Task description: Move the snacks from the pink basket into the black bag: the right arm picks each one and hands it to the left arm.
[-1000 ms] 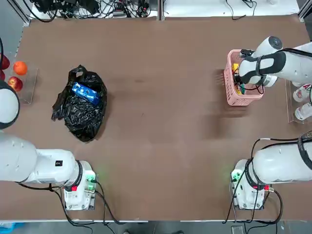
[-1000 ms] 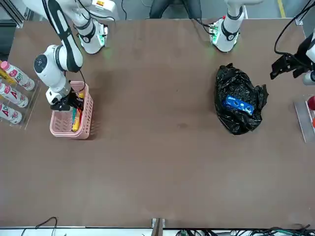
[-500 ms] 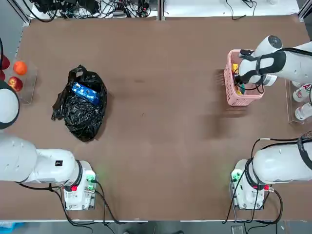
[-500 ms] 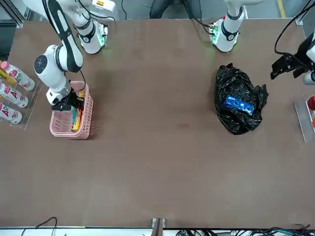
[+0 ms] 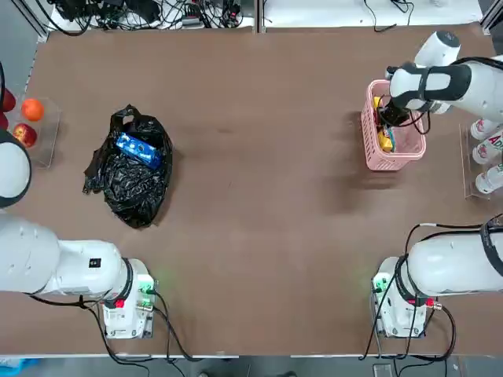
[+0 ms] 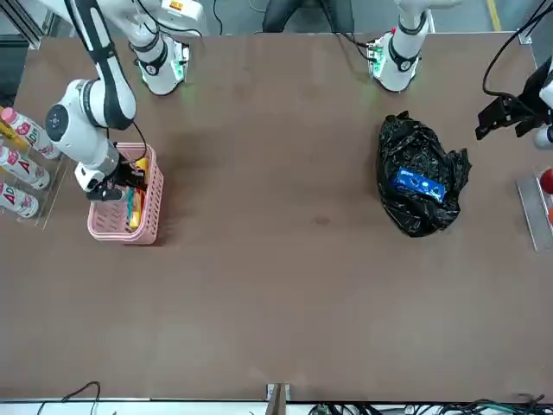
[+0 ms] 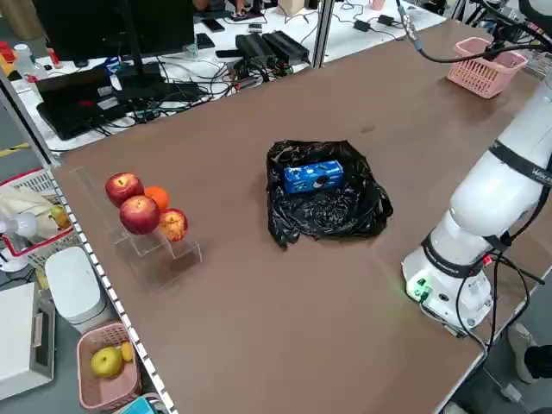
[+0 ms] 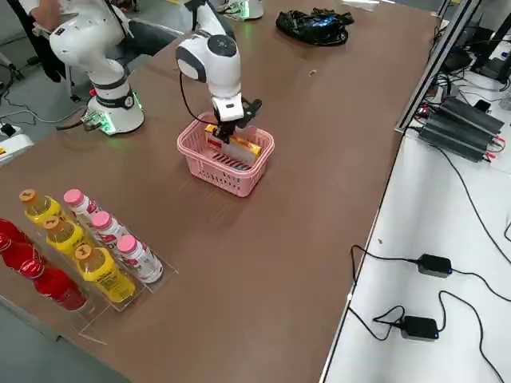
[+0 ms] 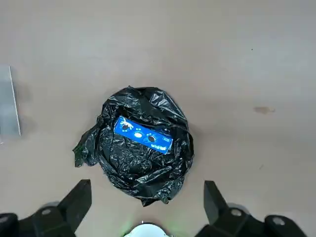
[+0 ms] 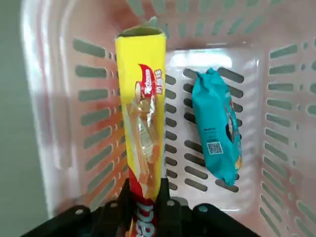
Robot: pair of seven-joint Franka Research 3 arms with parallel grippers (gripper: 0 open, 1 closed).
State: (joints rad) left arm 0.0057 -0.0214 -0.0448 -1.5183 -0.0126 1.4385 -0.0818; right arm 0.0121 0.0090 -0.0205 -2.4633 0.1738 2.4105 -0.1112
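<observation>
My right gripper [image 10: 146,210] is clamped on the near end of the yellow packet [image 10: 142,128], fingers pinched tight on the red-printed end, and the packet is roughly level along its length in the pink basket [image 10: 44,123]. In the overhead view the basket [image 5: 368,135] sits at about two o'clock on the table, and my right gripper [image 5: 391,115] hangs over its far half. The packet's far end points toward the basket's end wall; whether it has cleared the basket floor I cannot tell.

The teal packet [image 10: 218,131] lies flat on the basket's slotted floor, just beside the yellow one and not touching it, as far as I can see.

The black bag [image 5: 132,166] sits at about nine o'clock on the table, well apart from the basket, its mouth open upward. The blue packet [image 5: 137,149] lies on top of its wrinkled folds, toward the far side of the bag.

My left gripper [image 9: 143,207] hangs high above the bag with its fingers spread wide and nothing between them. In the front view it [image 6: 510,114] shows off toward the table's edge at three o'clock.

White bottles [image 6: 24,164] stand in a clear rack just beyond the basket, and apples and an orange [image 7: 142,207] rest on a clear stand past the bag.
</observation>
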